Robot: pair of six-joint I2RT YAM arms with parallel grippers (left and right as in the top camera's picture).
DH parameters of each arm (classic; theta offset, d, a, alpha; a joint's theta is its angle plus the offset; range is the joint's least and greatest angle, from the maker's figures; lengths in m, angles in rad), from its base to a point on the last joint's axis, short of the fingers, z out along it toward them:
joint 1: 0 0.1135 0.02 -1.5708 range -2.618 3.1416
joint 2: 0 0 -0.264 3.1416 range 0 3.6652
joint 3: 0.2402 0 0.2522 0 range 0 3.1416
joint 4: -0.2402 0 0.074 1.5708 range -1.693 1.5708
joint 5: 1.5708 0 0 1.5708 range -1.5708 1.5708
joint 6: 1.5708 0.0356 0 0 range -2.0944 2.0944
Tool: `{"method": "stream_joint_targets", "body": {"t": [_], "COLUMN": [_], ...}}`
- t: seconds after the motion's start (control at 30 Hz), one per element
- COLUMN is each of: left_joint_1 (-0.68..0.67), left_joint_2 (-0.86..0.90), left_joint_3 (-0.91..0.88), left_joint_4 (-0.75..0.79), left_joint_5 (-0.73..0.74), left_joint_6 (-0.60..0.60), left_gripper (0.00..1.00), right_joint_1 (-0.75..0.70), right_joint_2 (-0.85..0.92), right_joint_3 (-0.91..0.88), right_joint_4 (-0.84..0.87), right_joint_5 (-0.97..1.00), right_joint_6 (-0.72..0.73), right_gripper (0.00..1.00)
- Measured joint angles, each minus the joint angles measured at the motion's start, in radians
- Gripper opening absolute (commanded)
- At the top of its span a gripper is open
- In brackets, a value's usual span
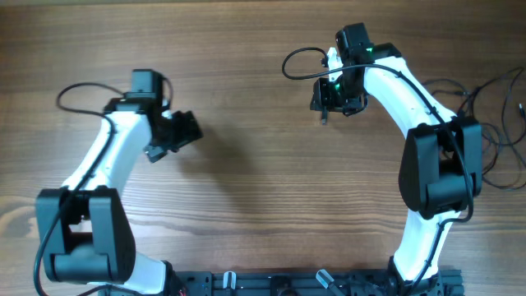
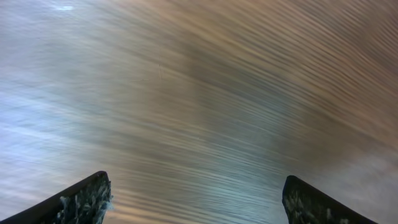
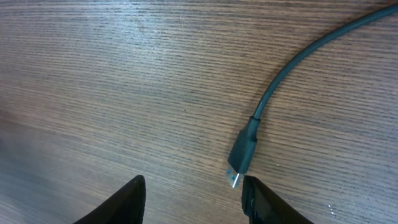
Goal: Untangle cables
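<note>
A dark cable point(image 3: 292, 68) lies on the wood in the right wrist view, curving in from the upper right. Its metal plug end point(image 3: 234, 178) rests on the table just beside the tip of my right finger point(image 3: 264, 205). My right gripper point(image 3: 193, 182) is open and nothing sits between its fingers. In the overhead view my right gripper point(image 1: 327, 103) hovers at the back centre-right, with a small plug tip point(image 1: 324, 119) showing below it. More thin black cables point(image 1: 497, 136) lie bunched at the right edge. My left gripper point(image 2: 196, 180) is wide open over bare, motion-blurred wood, and it sits left of centre point(image 1: 177, 136).
The wooden table point(image 1: 255, 181) fills the view. A thicker black arm cable point(image 1: 300, 62) loops out beside the right wrist, and another point(image 1: 78, 94) loops by the left arm. The arm bases and a black rail point(image 1: 271, 284) line the near edge.
</note>
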Motion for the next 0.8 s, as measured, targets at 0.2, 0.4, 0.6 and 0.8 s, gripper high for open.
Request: {"method": "stream_joint_targets", "body": {"t": [0.2,0.4,0.6,0.8], "left_joint_1": [-0.108,-0.12,-0.12,-0.12], "left_joint_2": [0.0,0.0,0.0,0.0], "left_joint_3": [0.0,0.0,0.0,0.0], "left_joint_4": [0.021,0.021,0.021,0.021], "left_joint_5": [0.01,0.013,0.013,0.013], "left_joint_6": [0.019,0.022,0.022,0.022], "left_gripper": [0.91,0.91,0.92,0.92], "right_joint_1": [0.0,0.0,0.0,0.0], "right_joint_2": [0.035,0.045,0.046,0.046], "right_joint_3": [0.0,-0.025,-0.039,-0.039], "right_joint_4": [0.005,0.048,0.074,0.082], "right_joint_5": [0.021,0.053,0.056,0.056], "right_joint_6": [0.019,0.027,0.044,0.073], "right_gripper": [0.52,0.52,0.51,0.51]}}
